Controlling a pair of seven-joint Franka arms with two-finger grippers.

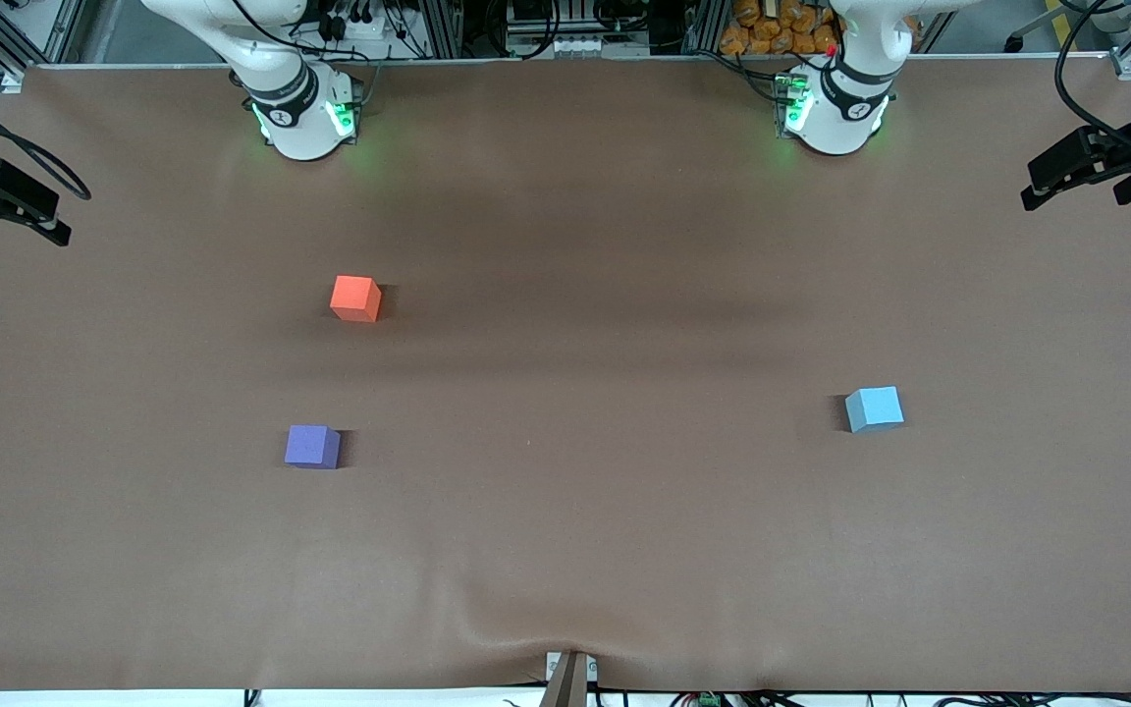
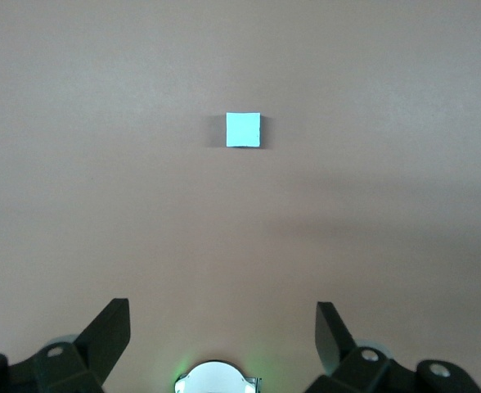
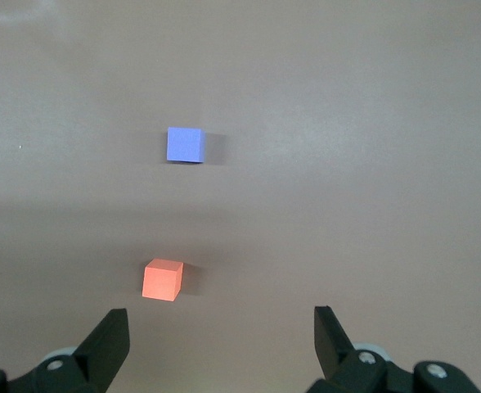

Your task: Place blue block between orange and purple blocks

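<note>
A: Is any writing or label legible on the blocks?

B: None that can be read. The blue block point(image 1: 874, 408) has plain faces, and so do the orange block point(image 1: 355, 298) and the purple block point(image 1: 311, 446).

A: Where do they sit?

B: The blue block lies toward the left arm's end of the table point(image 1: 585, 550), well apart from the other two. The orange and purple blocks are toward the right arm's end, the purple one nearer the front camera than the orange, with a bare gap between them.

A: And the surface?

B: A brown matte cover, slightly rippled at the edge nearest the front camera. Past the robot bases stand metal frames, cables and a heap of orange items.

A: The tools?

B: The left tool point(image 2: 222, 327) hangs high over the table, its fingers spread wide and released, holding nothing. The right tool point(image 3: 222, 332) is likewise up over the table, fingers apart and unloaded, near the orange block in its wrist view.
</note>
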